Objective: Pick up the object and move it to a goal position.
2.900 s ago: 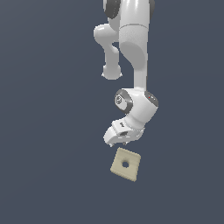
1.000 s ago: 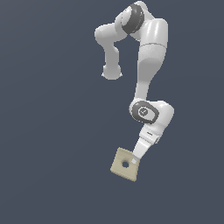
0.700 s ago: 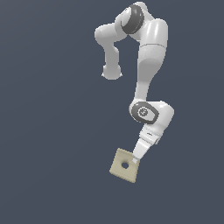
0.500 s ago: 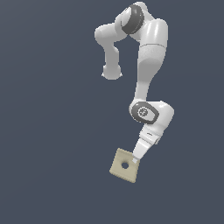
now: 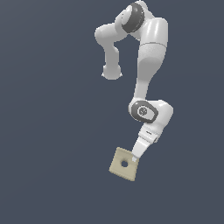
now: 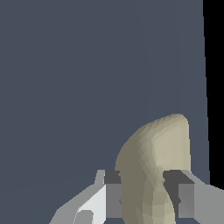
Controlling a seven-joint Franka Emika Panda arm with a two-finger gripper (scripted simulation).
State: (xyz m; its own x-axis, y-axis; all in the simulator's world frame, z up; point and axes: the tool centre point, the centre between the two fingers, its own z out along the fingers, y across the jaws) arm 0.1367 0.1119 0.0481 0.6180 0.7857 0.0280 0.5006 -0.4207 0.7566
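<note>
The end effector (image 6: 142, 192) pinches the plate (image 5: 124, 164) at its one o'clock corner. Grip looks marginal; carry it slowly.

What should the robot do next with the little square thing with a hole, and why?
Probably lift it gently straight up. In the wrist view the pincer has a finger on each side of the beige plate, so it looks gripped at one edge and ready to carry.
</note>
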